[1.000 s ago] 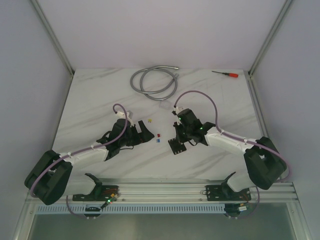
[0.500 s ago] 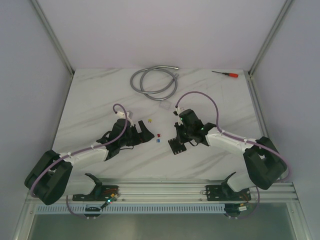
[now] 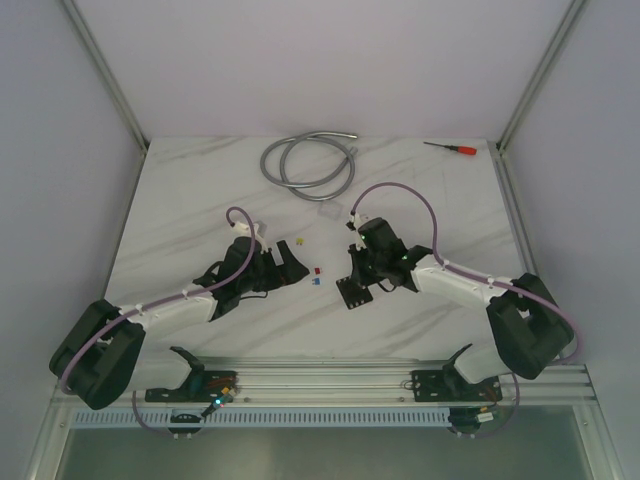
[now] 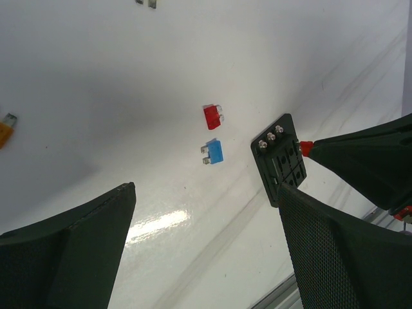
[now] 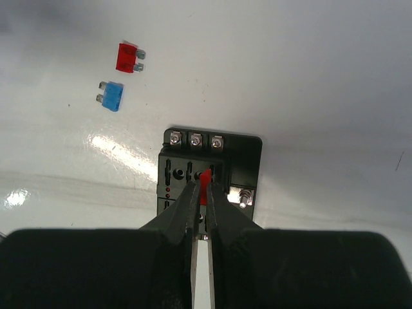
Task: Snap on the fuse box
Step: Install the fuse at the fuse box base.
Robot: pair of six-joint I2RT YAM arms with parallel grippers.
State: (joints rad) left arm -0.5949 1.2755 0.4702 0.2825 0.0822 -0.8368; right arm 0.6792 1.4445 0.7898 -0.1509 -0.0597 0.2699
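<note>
The fuse box (image 3: 351, 293) is a small black block lying flat on the marble table, with three screws along one edge. It also shows in the right wrist view (image 5: 243, 161) and the left wrist view (image 4: 280, 161). My right gripper (image 3: 362, 272) is directly over it, shut on a small red fuse (image 5: 205, 180) whose tip is at the box's slots; the gripper (image 5: 205, 194) hides the box's near half. My left gripper (image 3: 285, 264) is open and empty to the left of the box, and in the left wrist view (image 4: 206, 193) its fingers frame bare table.
A loose red fuse (image 3: 316, 270) and blue fuse (image 3: 316, 282) lie between the grippers, and a yellow fuse (image 3: 300, 241) lies further back. A small clear cover (image 3: 328, 212), a coiled metal hose (image 3: 305, 160) and a red-handled screwdriver (image 3: 450, 148) lie at the back.
My right gripper has shifted very slightly to the right over the fuse box. The left arm has not moved.
</note>
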